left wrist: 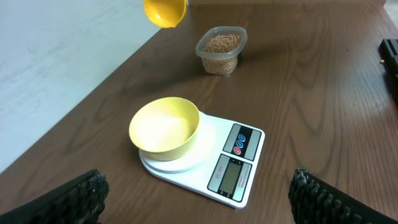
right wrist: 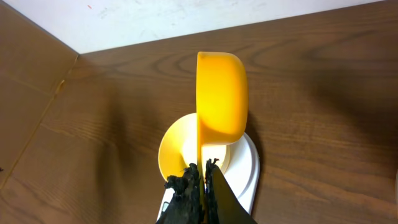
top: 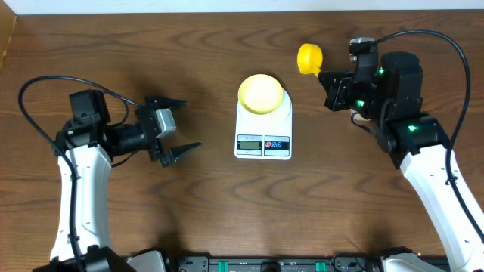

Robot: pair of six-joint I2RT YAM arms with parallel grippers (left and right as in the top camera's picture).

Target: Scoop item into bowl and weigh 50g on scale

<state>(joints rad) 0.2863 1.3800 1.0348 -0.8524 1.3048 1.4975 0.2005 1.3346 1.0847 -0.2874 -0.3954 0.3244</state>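
The pale-yellow bowl [top: 261, 93] stands empty on the white scale [top: 263, 143] at the table's middle; both also show in the left wrist view, the bowl [left wrist: 165, 127] and the scale [left wrist: 239, 165]. My right gripper [top: 330, 78] is shut on the handle of a yellow scoop [top: 308, 58], held in the air behind and to the right of the scale. In the right wrist view the scoop [right wrist: 221, 93] is turned on its side above the bowl [right wrist: 174, 149]. The beans [left wrist: 222, 43] fill a clear tub. My left gripper [top: 175, 125] is open and empty, left of the scale.
The clear plastic tub [left wrist: 221, 59] stands on the table beyond the scale, hidden under my right arm in the overhead view. A cardboard edge [top: 6, 34] lies at the far left. A white wall [left wrist: 50, 56] borders the table's back edge.
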